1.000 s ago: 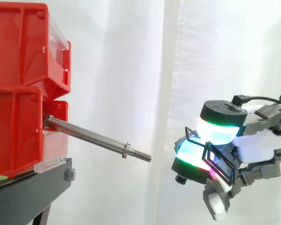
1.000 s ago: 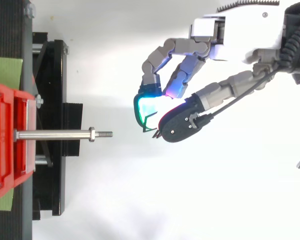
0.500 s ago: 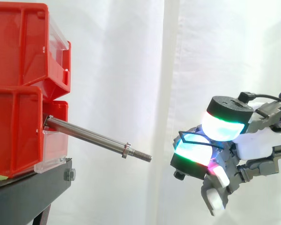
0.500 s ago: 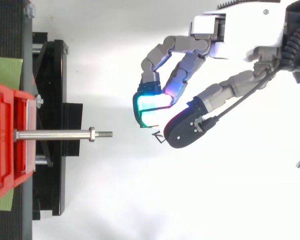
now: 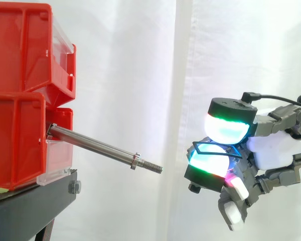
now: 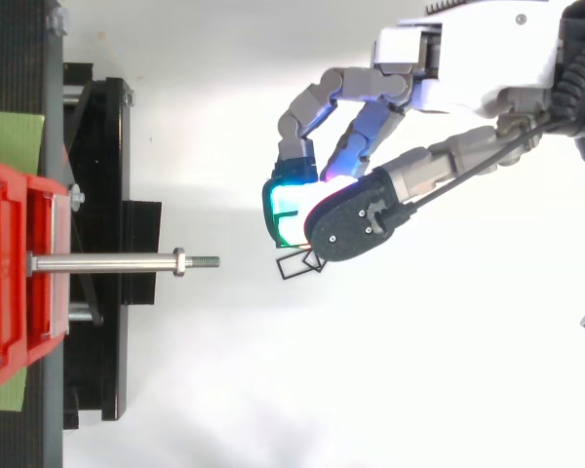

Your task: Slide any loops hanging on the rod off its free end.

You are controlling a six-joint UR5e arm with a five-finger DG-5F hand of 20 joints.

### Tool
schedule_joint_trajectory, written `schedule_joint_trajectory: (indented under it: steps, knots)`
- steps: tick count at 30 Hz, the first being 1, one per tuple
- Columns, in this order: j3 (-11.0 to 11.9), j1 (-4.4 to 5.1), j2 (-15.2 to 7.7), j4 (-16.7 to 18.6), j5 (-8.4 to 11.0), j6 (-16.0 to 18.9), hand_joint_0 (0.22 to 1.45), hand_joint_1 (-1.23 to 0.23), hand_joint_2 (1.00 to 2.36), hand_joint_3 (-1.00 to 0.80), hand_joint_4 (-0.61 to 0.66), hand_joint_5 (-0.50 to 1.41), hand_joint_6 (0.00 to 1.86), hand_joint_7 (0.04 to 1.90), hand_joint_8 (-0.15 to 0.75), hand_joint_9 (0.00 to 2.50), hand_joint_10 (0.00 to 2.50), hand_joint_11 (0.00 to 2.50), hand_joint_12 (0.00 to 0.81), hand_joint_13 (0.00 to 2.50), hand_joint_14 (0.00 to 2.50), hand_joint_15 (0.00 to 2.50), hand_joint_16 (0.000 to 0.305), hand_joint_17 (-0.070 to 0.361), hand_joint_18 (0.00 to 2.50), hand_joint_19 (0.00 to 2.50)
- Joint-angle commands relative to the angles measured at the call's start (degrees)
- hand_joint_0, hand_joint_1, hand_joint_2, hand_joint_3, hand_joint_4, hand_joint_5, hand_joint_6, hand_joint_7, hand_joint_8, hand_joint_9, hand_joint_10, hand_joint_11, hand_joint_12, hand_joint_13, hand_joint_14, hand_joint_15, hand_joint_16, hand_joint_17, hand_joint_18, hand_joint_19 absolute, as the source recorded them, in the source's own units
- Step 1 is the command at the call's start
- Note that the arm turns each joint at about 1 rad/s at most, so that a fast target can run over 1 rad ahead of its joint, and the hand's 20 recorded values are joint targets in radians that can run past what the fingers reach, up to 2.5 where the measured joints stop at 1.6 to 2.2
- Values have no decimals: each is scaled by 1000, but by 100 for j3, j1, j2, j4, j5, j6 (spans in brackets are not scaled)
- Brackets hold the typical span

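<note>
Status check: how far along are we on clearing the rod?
Done: the rod is bare from the red bins out to its threaded tip, with nothing hanging on it. In hand: the hand pinches a thin dark loop between its glowing pads, clear of the tip with open space between. Left: nothing on the rod; probably just setting the loop down.

We are seeing red bins [image 5: 20, 50] on a black stand [image 5: 30, 206].
The bins are sitting stacked one above the other, and a white curtain [image 5: 140, 75] is hanging behind them.
</note>
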Motion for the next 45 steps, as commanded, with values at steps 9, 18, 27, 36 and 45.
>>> schedule_joint_trajectory:
  steps: [9,18,27,36,45]
  knots:
    - [2,2,0,-2,-12,-7,593,-673,1024,-198,114,-126,889,1087,280,1089,16,486,357,915,18,439,56,126,719,531]
    - [2,2,0,-2,-12,-60,595,-673,1024,-197,96,-121,884,1112,281,1090,16,479,361,915,18,425,56,127,720,531]
    - [-77,-16,0,16,-12,-78,599,-667,1025,-198,90,-120,883,1112,279,1094,16,475,362,915,18,431,57,128,719,542]
    - [-798,19,0,851,-12,-86,603,-660,1025,-201,88,-119,881,1124,277,1098,17,480,365,914,18,430,57,128,719,542]
    - [-938,28,0,1598,-12,-201,604,-656,1025,-198,83,-118,881,1121,278,1106,17,486,360,912,19,445,56,126,703,538]
